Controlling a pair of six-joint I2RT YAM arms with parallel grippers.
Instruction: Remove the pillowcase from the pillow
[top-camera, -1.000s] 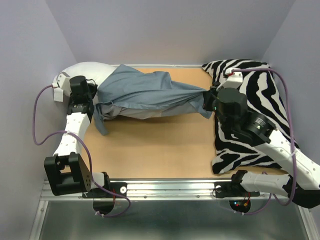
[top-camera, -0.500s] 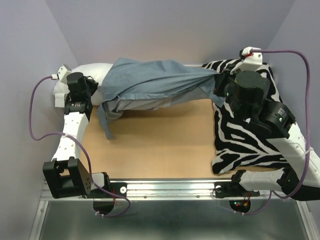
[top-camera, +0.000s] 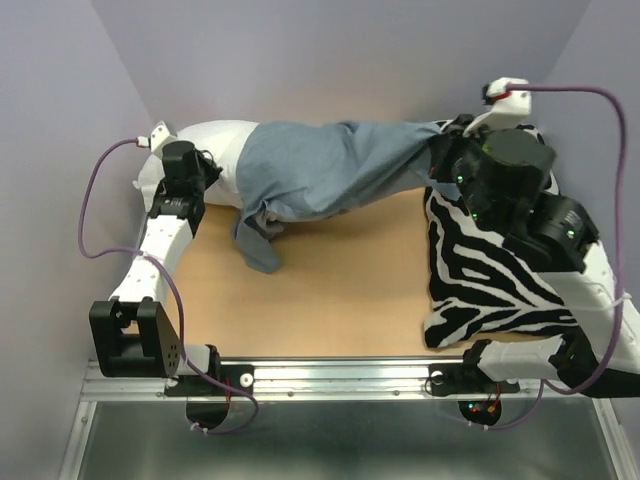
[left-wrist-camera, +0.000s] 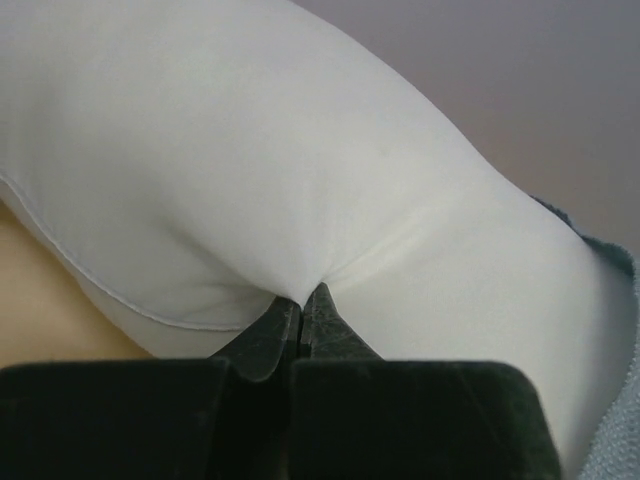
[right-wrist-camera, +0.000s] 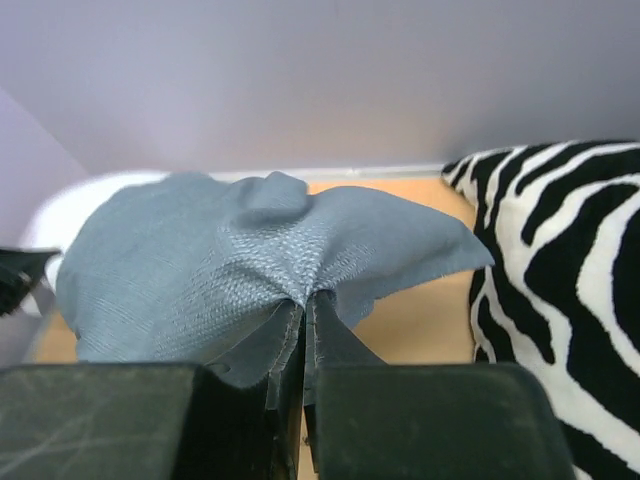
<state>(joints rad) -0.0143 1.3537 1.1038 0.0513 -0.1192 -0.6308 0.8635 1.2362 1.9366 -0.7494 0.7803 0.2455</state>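
The left pincer (left-wrist-camera: 300, 303) is pressed together on a pinched fold of the pillow (left-wrist-camera: 260, 170), holding it at the far left corner of the desk (top-camera: 340, 290). The right pincer (right-wrist-camera: 303, 302) is closed on a bunched peak of the pillowcase (right-wrist-camera: 190, 270), up near the far right corner above the zebra cushion (top-camera: 490, 285).

Over the last second the right arm has swung from the middle of the right side back toward the far right corner, taking its gathered end of the fabric with it. The left arm has also shifted toward the middle with the pillow. The sleeve now runs taut along the far edge between the two arms. Its open mouth, which sat close to the left pincer a second ago, has slid toward the middle. More bare white pillow shows beside the left pincer than before.

This means the two arms are pulling in opposite directions and the pillowcase is coming off, but only partly. The bulk under the blue fabric suggests much of the pillow is still inside. A loose flap hangs from the mouth onto the bare desk, left of centre.

The right arm looks close to the far right corner, so further pulling room that way seems short. A regrip nearer the mouth may be needed.
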